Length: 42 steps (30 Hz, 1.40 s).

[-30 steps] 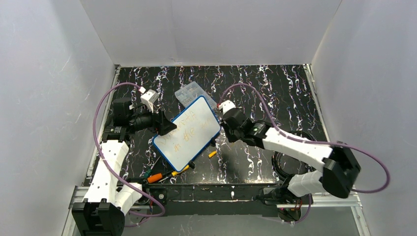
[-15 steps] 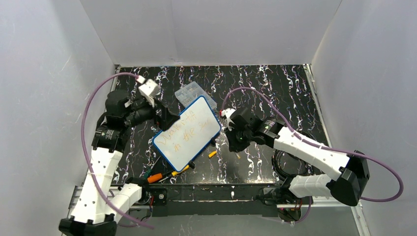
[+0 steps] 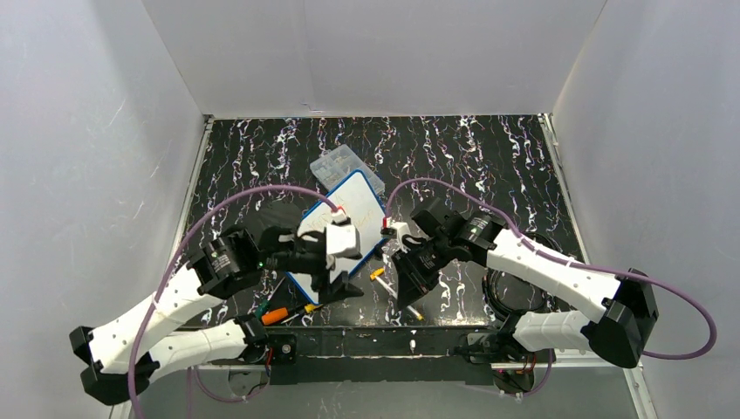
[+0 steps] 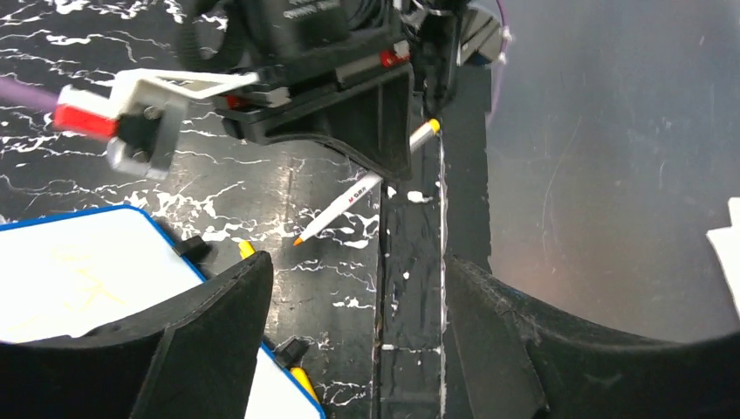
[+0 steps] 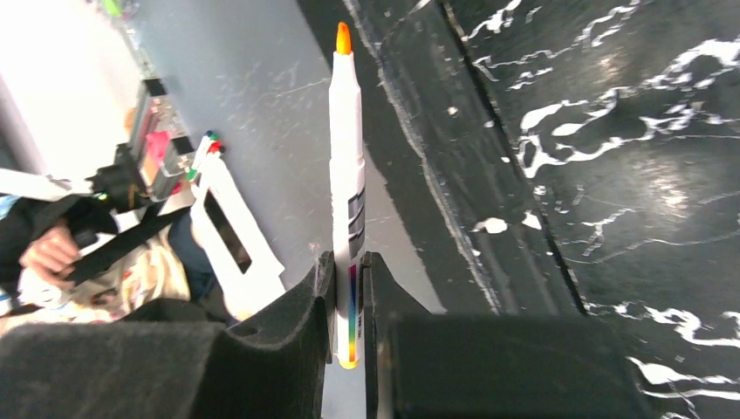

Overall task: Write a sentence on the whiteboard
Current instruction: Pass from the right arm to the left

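A clear plastic compartment box [image 3: 332,164] lies toward the far edge of the black, white-veined desk [image 3: 489,166], a little left of its middle. Close to the near edge, on the left half, an orange-handled screwdriver [image 3: 276,316] lies with a green-ended piece [image 3: 262,307] just beside it and a yellow-handled screwdriver [image 3: 319,303] to its right. A short yellow piece [image 3: 377,273] lies apart, nearer the middle. An orange-tipped marker [image 5: 346,175] with a white barrel slants above the desk close to the near edge. A coil of black cable [image 3: 495,291] lies toward the near right corner.
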Tool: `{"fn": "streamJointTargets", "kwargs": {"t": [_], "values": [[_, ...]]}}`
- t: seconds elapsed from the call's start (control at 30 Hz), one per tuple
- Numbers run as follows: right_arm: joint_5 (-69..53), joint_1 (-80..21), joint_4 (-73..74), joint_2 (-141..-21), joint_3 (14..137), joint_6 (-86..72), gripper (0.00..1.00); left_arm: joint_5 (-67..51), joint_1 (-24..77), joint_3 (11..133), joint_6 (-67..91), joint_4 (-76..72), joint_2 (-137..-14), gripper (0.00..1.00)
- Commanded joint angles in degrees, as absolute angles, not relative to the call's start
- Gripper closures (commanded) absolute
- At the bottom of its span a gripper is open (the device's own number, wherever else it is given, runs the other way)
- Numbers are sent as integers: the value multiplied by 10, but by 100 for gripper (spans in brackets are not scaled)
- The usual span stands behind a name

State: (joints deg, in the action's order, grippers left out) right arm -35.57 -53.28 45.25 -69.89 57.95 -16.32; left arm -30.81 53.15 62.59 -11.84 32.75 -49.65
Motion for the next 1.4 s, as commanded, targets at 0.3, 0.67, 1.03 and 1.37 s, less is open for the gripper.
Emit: {"fn": "streamJointTargets", "kwargs": {"t": [0.3, 0.67, 1.03, 1.37], "values": [[-515, -532, 407, -694, 535, -206, 99, -64, 778, 585, -182, 298, -561, 43], [-541, -532, 385, -673, 535, -221, 99, -56, 814, 576, -193, 261, -623, 52], [-498, -531, 342, -647, 542, -254, 97, -41, 819, 549, -141, 251, -635, 100], [-335, -525, 280, -571, 500, -316, 43, -8, 805, 474, 15, 170, -598, 100]]}}
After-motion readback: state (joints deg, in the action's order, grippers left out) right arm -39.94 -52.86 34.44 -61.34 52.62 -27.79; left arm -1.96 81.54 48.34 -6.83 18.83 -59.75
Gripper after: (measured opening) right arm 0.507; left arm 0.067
